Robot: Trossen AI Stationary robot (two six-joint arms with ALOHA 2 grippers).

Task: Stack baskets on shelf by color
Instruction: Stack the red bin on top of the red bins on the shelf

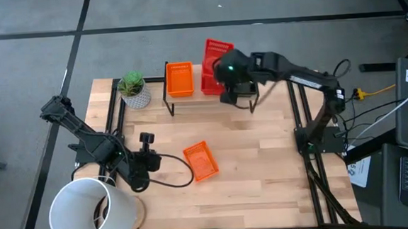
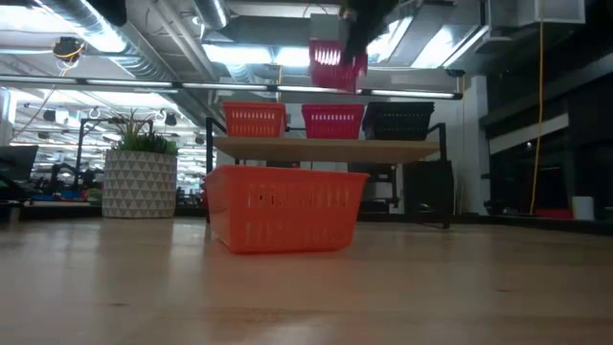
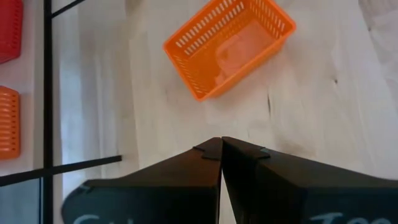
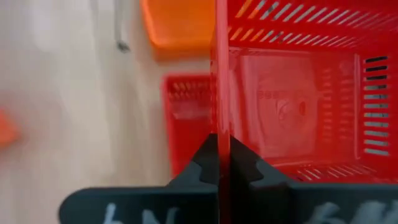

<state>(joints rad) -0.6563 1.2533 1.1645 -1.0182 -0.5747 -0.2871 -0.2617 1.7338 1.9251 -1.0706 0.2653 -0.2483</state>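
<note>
The shelf (image 2: 326, 147) carries an orange basket (image 1: 180, 79), a red basket (image 2: 332, 122) and a black basket (image 2: 399, 120) side by side. My right gripper (image 4: 222, 155) is above the shelf, shut on a second red basket (image 2: 337, 62) that hangs in the air over the red one. Another orange basket (image 1: 201, 161) rests on its base on the table's middle. My left gripper (image 3: 221, 146) is shut and holds nothing, hovering left of that orange basket. My right gripper pinches one side wall (image 4: 221, 118) of the red basket at its rim, one finger inside the basket and one outside. The fingers come from above. The basket is lifted clear and hangs tilted over the red basket (image 4: 186, 118) on the shelf.
A potted plant (image 1: 133, 90) stands at the shelf's left end. A large white bucket (image 1: 89, 210) lies at the near left corner beside the left arm. Black frame rails (image 1: 300, 116) run along the table's sides. Bare wood lies right of the loose orange basket.
</note>
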